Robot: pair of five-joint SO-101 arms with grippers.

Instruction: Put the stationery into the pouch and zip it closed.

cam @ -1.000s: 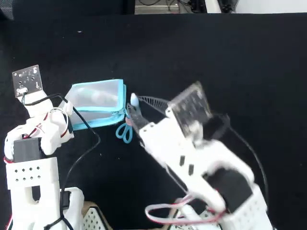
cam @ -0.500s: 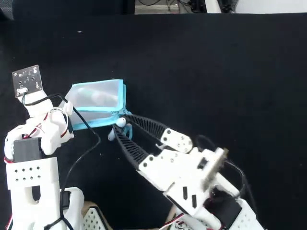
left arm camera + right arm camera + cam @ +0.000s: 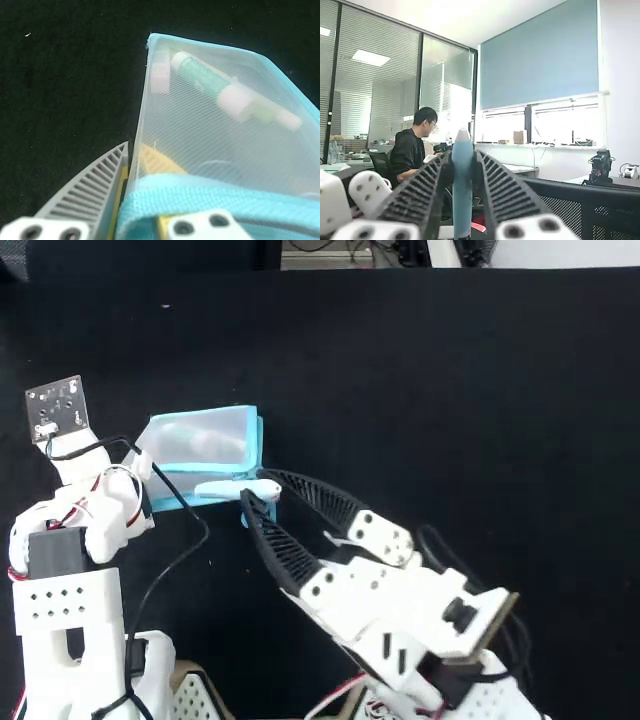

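Mesh pouch (image 3: 205,445), pinched at one edge by the left pincer (image 3: 135,210), lies near the surface's left edge. The right pincer (image 3: 258,488) is clamped on a pale-blue pen (image 3: 225,489) at the pouch's corner. Insertion appears to be in hand; the next move calls for aligning the pen tip with the opening.

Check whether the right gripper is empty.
No, the right gripper is shut on a light blue pen standing between its fingers.

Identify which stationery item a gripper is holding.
The pale blue pen, clamped in the right gripper; the green tube and other pieces lie inside the pouch.
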